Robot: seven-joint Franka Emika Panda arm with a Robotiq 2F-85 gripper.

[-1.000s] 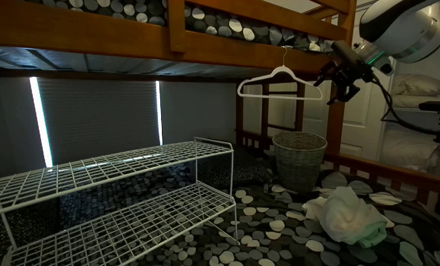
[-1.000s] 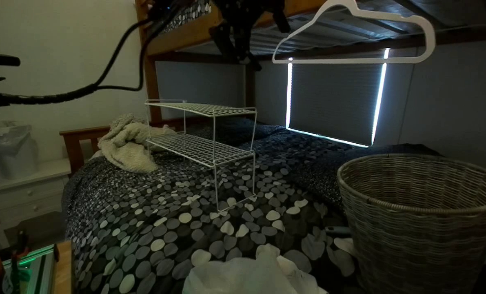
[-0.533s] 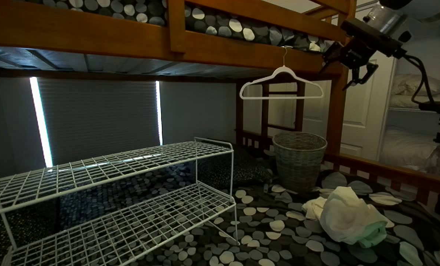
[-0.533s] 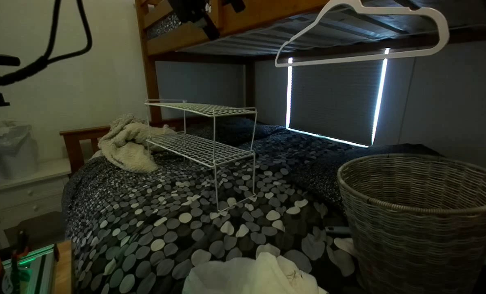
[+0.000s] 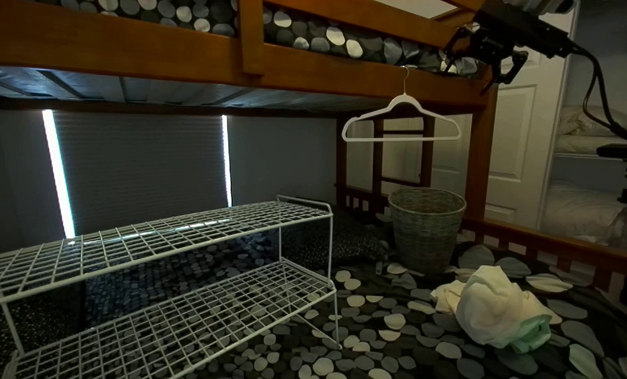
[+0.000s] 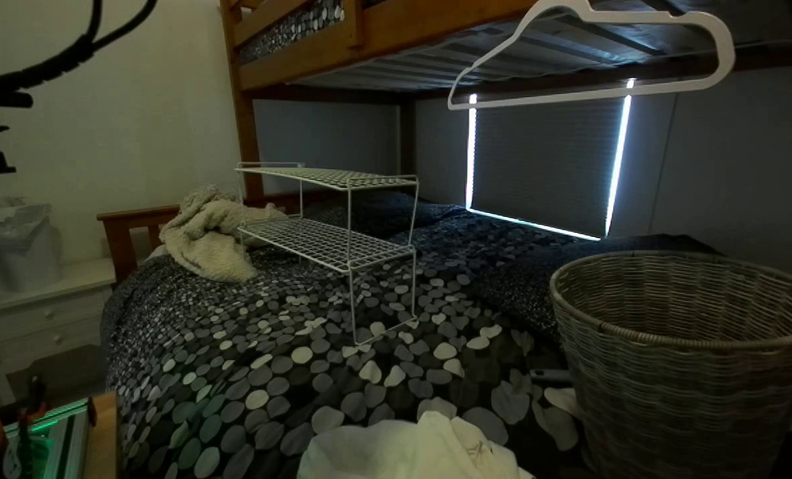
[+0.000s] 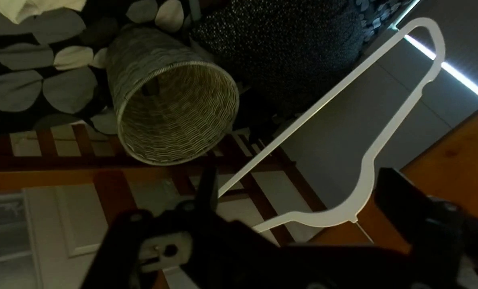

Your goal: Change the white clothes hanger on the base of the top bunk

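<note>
The white clothes hanger (image 5: 405, 98) hangs by its hook from the upper edge of the brown wooden rail, the base of the top bunk (image 5: 334, 66). In an exterior view the hanger (image 6: 568, 98) is cut off at the top and its hook is out of frame. My gripper (image 5: 465, 82) is open and empty, right of the hanger's hook and in front of the rail. In the wrist view the hanger (image 7: 339, 216) shows beyond and between the spread fingers (image 7: 298, 174). The gripper is out of view in an exterior view.
A wicker basket (image 5: 426, 237) stands on the lower bed below the hanger. A white wire rack (image 5: 187, 250) stands left of it. A crumpled white cloth (image 5: 497, 310) lies at front right. The bunk's post (image 5: 479, 163) stands below the gripper.
My gripper has moved up, from beside the hanger's right end to the rail's height, and has left an exterior view. The hanger has shifted and turned slightly, still hanging on the rail.
</note>
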